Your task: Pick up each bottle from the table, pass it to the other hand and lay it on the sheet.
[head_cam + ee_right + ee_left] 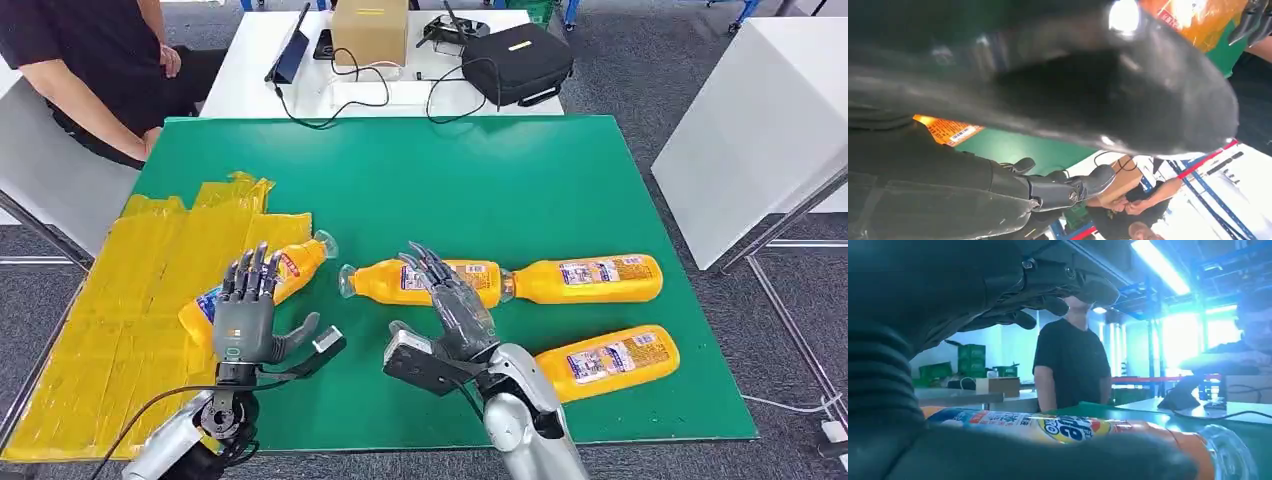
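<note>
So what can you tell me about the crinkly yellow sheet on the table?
The yellow sheet looks like thin, wrinkly plastic with creases running along it. It lies flat on the left part of the green table, reaching the table's left and near edges. One orange bottle lies on its right edge with the cap poking past it. The robot's left hand hovers over that bottle.
</note>
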